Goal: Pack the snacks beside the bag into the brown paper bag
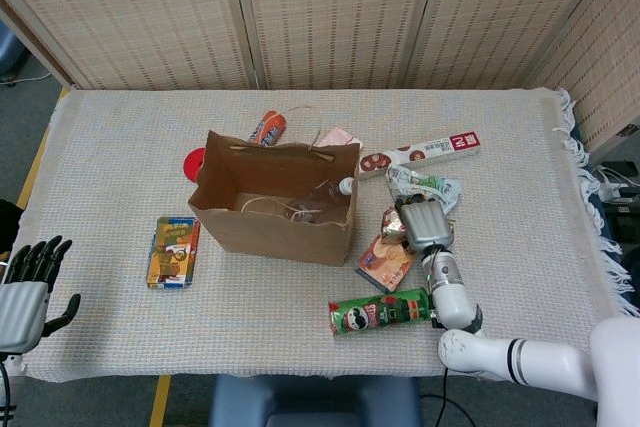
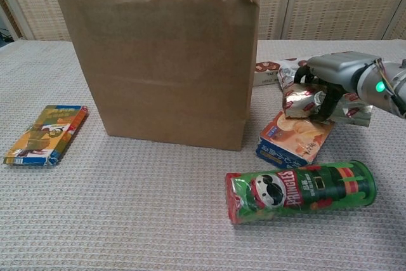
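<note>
The brown paper bag (image 1: 275, 202) (image 2: 162, 55) stands upright and open in mid-table. To its right, my right hand (image 1: 422, 224) (image 2: 336, 74) lies over a silver-and-red snack packet (image 1: 394, 223) (image 2: 297, 102), its fingers curled over the top and its thumb at the front, gripping it. The packet still lies on an orange cracker box (image 1: 385, 259) (image 2: 295, 134). A green Pringles can (image 1: 380, 310) (image 2: 301, 190) lies on its side nearer me. A yellow-green box (image 1: 172, 251) (image 2: 45, 134) lies left of the bag. My left hand (image 1: 25, 287) hangs open at the front left corner.
A long white-and-red box (image 1: 420, 154) (image 2: 269, 68) and a crumpled silver-green packet (image 1: 428, 185) lie behind the right hand. Behind the bag are an orange can (image 1: 267, 127), a red lid (image 1: 195, 160) and a pink item (image 1: 338, 137). Something clear lies inside the bag.
</note>
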Action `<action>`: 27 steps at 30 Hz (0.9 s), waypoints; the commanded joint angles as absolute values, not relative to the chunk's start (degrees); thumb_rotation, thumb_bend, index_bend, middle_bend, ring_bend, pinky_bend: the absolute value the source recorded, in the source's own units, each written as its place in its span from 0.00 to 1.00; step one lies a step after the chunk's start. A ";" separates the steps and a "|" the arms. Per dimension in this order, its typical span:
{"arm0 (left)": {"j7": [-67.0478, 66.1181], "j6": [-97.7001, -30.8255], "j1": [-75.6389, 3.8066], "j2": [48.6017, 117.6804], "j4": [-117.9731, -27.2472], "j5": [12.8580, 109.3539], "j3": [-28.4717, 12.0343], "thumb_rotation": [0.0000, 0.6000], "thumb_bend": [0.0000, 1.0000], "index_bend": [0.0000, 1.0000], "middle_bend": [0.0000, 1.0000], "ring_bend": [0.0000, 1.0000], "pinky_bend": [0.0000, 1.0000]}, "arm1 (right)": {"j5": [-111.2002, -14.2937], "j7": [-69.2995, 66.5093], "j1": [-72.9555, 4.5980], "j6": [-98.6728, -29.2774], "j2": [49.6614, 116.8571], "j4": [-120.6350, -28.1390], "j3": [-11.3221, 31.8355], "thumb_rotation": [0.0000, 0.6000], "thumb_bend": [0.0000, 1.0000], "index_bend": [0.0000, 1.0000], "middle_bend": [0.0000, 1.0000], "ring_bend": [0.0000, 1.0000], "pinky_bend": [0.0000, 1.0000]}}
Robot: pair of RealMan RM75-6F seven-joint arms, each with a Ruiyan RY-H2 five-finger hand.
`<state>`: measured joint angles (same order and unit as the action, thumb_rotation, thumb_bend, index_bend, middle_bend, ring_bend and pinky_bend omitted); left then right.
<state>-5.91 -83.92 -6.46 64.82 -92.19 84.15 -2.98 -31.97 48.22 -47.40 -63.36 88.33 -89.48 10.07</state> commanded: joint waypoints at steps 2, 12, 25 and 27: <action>-5.91 -83.95 -6.44 64.81 -92.18 84.23 -2.94 1.00 0.39 0.03 0.00 0.00 0.00 | -34.52 46.35 -46.19 -64.61 85.56 -92.50 9.62 1.00 0.32 0.60 0.61 0.66 0.65; -6.44 -84.24 -6.30 64.97 -92.24 84.28 -2.88 1.00 0.39 0.03 0.00 0.00 0.00 | -43.00 36.87 -41.64 -69.74 73.96 -102.78 13.09 1.00 0.33 0.61 0.61 0.66 0.65; -6.63 -84.26 -6.29 65.07 -92.27 84.20 -2.92 1.00 0.39 0.03 0.00 0.00 0.00 | -52.72 30.76 -42.97 -82.56 69.35 -114.15 26.46 1.00 0.33 0.61 0.61 0.65 0.65; -6.49 -84.26 -6.28 65.06 -92.21 84.25 -2.90 1.00 0.39 0.03 0.00 0.00 0.00 | -53.48 32.62 -44.95 -83.93 71.10 -115.05 27.83 1.00 0.33 0.61 0.61 0.65 0.65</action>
<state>-6.48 -84.26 -6.29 65.06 -92.22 84.25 -2.90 -52.34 31.14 -43.13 -82.53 69.54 -113.79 26.45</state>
